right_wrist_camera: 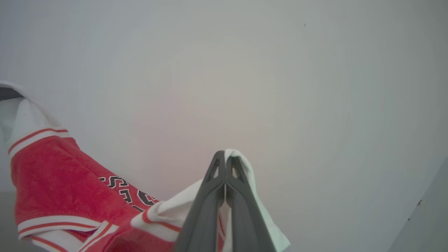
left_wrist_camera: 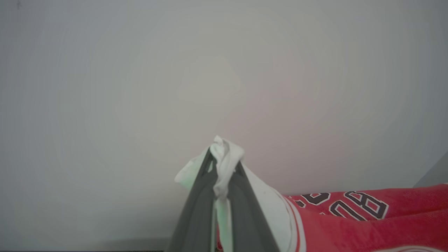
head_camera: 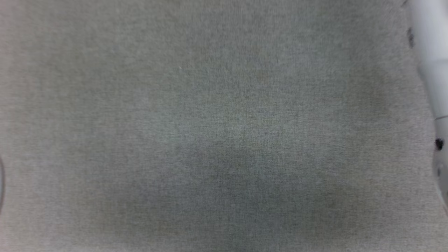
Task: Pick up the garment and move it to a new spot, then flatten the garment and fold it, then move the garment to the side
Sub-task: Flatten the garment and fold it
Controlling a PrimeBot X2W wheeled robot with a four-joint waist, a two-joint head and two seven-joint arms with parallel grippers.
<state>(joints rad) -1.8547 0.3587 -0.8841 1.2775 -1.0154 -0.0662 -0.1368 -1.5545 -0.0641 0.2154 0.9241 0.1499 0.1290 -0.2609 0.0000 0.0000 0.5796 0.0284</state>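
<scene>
I have one garment (left_wrist_camera: 350,224) on the line and two claws on it, one at each end.

In the left wrist view the left gripper (left_wrist_camera: 224,158) rises from the bottom centre. Its two dark fingers are pressed together on a bunched wad of white sleeve cloth, which pokes out above the tips. From there the shirt runs off to the lower right of the frame: white sleeve, then striped trim, then red body with black, white-outlined lettering. The lettering lies upside down and I can only partly read it.

In the right wrist view the right gripper (right_wrist_camera: 225,156) also comes up from the bottom centre. Its two fingers are clamped tight, with a fold of white cloth caught between them and draped over the right finger. The red body hangs toward the lower left of that frame, again with a strip of lettering. I count two white patches there: the one in the claw, and a second with red-striped trim at the left edge.

Behind the shirt in both wrist views is one plain pale backdrop (left_wrist_camera: 140,70).

The head view gives me one grey woven surface (head_camera: 210,122), and one pale forearm (head_camera: 432,70) along the right edge.
</scene>
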